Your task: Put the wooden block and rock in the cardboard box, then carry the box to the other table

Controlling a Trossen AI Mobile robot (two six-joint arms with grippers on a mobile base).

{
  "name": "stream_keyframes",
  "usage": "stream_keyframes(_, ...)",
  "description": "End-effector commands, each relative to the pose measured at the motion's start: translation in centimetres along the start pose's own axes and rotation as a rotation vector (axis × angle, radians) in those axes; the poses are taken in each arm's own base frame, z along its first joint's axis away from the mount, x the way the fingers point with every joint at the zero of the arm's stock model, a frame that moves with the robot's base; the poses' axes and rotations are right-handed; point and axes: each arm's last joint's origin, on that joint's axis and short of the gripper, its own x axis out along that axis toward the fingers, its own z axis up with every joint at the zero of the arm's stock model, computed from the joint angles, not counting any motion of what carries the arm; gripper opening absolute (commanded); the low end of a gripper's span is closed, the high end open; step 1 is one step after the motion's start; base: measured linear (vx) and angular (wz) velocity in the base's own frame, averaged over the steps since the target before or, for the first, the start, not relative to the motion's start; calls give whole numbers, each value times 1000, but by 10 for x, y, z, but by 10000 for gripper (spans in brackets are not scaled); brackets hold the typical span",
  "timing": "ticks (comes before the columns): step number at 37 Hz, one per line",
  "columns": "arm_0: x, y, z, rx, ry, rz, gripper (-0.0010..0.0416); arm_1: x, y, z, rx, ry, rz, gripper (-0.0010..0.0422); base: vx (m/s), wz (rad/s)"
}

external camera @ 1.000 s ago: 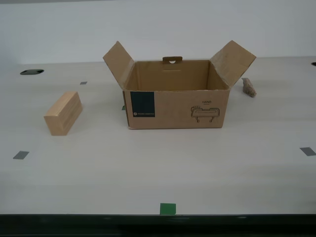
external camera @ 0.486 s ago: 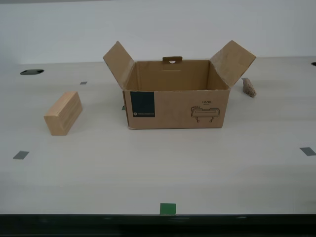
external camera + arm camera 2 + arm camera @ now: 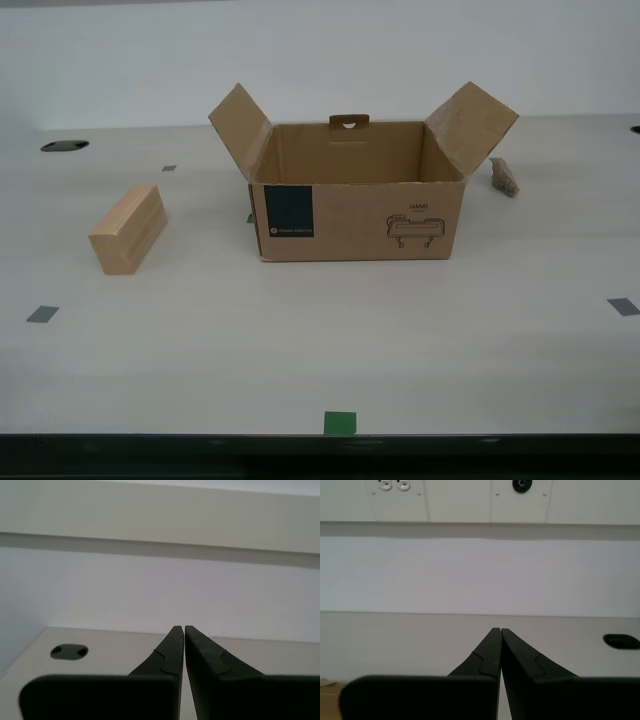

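The cardboard box stands open in the middle of the pale tabletop, both side flaps raised, with its blue label and line drawing facing the camera. Toward the exterior view's left lies the wooden block, apart from the box. The rock sits just past the flap on the exterior view's right. Neither arm shows in the exterior view. My first gripper and my second gripper are both shut with nothing between the fingers, each over the tabletop and facing a white wall. The other table is out of view.
A green tape square marks the table's dark front edge. Grey tape marks lie on the tabletop at both sides. A dark cable hole sits at the back on the exterior view's left. A white wall stands behind.
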Motion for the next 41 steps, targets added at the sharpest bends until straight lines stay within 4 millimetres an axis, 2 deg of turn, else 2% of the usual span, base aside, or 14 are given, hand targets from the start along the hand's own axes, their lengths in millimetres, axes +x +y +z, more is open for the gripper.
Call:
stream_keyframes(1, -1, 0, 5, 2, 32, 0, 0, 1, 0, 3, 0, 53, 0, 0, 0, 0)
stream_keyframes(11, -4, 0, 17, 2, 113, -1, 0, 0, -1, 16, -1, 248, 8, 0, 0, 0)
stream_keyframes(22, -14, 0, 40, 3, 211, -1, 0, -8, -2, 34, -3, 424, 16, 0, 0, 0)
stream_keyframes(36, -33, 0, 71, 4, 306, -1, 0, -21, -3, 54, -4, 571, 22, 0, 0, 0)
stream_keyframes(41, -38, 0, 77, 4, 336, -1, 0, -26, -3, 61, -4, 611, 24, 0, 0, 0)
